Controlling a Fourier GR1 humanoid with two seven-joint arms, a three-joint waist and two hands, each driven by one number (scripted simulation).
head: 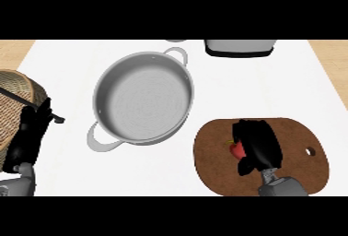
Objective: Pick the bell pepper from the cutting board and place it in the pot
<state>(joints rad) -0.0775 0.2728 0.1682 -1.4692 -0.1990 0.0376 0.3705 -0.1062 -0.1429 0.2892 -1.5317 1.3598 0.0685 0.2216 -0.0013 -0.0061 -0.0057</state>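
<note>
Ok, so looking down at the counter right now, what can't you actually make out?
Head view only:
- bell pepper: mostly hidden under the right hand; only a red sliver shows, so its shape is unclear, and whether it has left the cutting board.
- grey appliance: cut off by the top edge.
- wicker basket: cut by the left edge, partly behind the left hand.
- pot: its near handle is partly washed out against the counter.

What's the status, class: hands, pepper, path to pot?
Right hand curled on bell pepper, over cutting board. Left hand open, resting by basket. Pot empty, nothing between.
</note>
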